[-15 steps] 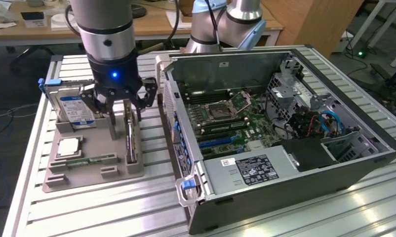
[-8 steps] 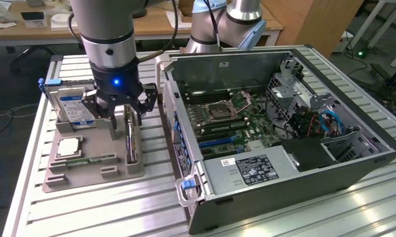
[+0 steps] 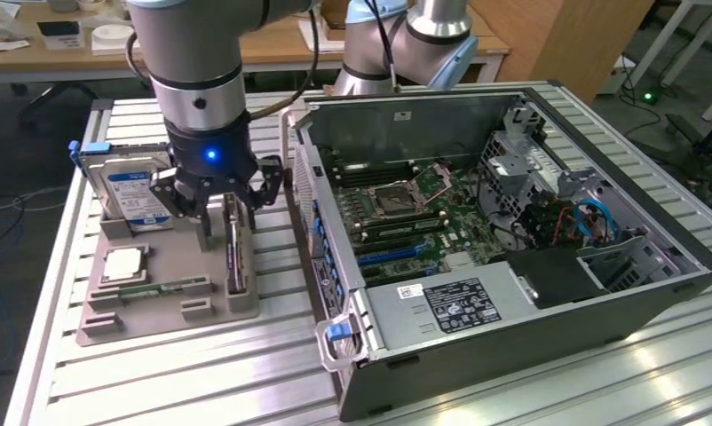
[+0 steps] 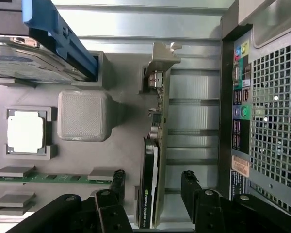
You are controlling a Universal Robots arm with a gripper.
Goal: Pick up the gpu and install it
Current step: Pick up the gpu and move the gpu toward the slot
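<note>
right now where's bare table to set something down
Bare slatted table lies at the exterior view's lower left, bordering the parts tray, and at its lower right past the computer case. Crowded: the tray, with open jaws astride the gpu; the tray-to-case strip is narrow.

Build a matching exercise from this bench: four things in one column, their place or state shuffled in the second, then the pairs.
Column one
1. gpu
2. hard drive
3. processor chip
4. computer case

Column two
A. lying flat in a square recess of the tray
B. standing on edge between the fingers of the open gripper
C. upright, with a blue-and-white label
D. side open, motherboard showing

Pairs: 1-B, 2-C, 3-A, 4-D
</note>
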